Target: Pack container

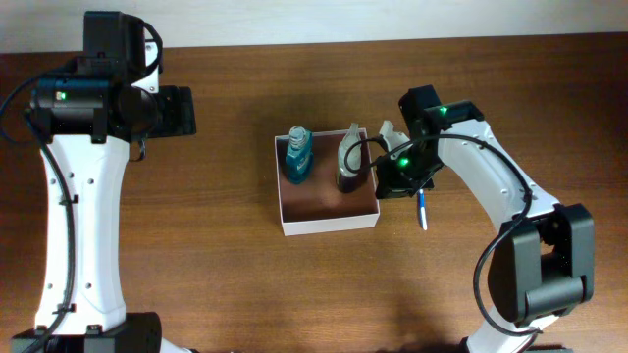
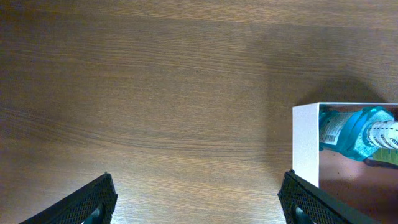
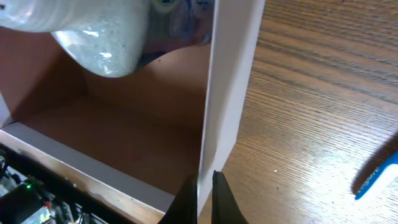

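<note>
The container, a shallow white-walled box with a reddish-brown inside, sits at the table's middle. A blue bottle and a clear bottle with dark contents stand along its far side. My right gripper is shut on the container's right wall, with one finger inside and one outside. The clear bottle shows at the top of the right wrist view. My left gripper is open and empty over bare table, left of the container. The blue bottle shows there too.
A blue pen lies on the table just right of the container, also in the right wrist view. A whitish part of the right arm shows behind the container's far right corner.
</note>
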Motion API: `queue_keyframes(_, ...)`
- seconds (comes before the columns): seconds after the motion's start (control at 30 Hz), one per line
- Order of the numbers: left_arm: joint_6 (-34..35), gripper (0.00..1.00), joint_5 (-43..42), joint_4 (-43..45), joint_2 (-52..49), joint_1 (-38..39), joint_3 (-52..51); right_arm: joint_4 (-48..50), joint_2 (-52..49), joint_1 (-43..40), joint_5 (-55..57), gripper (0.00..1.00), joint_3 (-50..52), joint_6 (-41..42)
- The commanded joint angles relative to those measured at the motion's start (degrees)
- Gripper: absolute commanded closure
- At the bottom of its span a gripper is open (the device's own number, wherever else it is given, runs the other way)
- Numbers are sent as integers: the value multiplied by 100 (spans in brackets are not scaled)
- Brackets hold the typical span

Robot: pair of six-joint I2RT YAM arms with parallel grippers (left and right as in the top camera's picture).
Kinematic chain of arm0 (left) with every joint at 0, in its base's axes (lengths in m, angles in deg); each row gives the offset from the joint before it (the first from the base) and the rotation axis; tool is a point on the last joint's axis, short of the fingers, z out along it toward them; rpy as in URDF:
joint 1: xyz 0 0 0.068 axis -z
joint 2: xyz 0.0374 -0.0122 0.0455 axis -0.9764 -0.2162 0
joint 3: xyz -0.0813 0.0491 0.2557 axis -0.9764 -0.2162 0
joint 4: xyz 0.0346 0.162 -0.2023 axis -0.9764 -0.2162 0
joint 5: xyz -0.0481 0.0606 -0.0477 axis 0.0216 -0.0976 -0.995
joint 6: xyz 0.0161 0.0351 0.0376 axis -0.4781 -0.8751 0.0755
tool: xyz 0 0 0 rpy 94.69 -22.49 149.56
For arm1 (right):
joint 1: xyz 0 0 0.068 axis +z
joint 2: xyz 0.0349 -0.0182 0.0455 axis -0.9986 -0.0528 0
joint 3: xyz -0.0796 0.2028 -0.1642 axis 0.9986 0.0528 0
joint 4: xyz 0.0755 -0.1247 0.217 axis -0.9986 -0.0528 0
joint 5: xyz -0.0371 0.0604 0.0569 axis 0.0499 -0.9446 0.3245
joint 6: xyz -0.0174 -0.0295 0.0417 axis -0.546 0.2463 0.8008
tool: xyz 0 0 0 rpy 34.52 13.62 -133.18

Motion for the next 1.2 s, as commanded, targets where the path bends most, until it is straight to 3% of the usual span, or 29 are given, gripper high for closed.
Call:
queue_keyframes(0.0, 52, 15, -15, 17, -39, -26, -20, -11, -24, 37, -155, 96, -74, -81)
queue_keyframes(0.17, 50, 15, -15, 17, -39, -26, -20, 24, -9, 22, 15, 96, -87, -103)
queue_keyframes(0.3, 50, 15, -15, 39, -39, -26, -20, -170, 363, 2, 142, 96, -356, -636)
queue_keyframes(0.43, 50, 15, -17, 37, -39, -26, -20, -208, 728, -273, 1733, 95, -645, 581)
queue_keyframes(0.53, 50, 15, -15, 37, -39, -26, -20, -210, 1027, -656, 2310, 91, -800, 852)
queue_keyframes(0.57, 50, 15, -17, 37, -39, -26, -20, -192, 1141, -813, 2315, 39, -833, 715)
queue_keyframes(0.6, 52, 15, -17, 37, -39, -26, -20, -175, 1176, -874, 2315, 26, -833, 621)
queue_keyframes(0.63, 52, 14, -17, 37, -39, -26, -20, -223, 1174, -1014, 2319, 20, -826, 337)
queue_keyframes(0.97, -13, 4, 7, -26, -39, -146, -20, -317, 125, -944, 2492, 16, -483, 393)
queue_keyframes(1.17, -13, 4, -125, -50, -39, -363, -20, -234, -605, -944, 2492, 25, -481, 391)
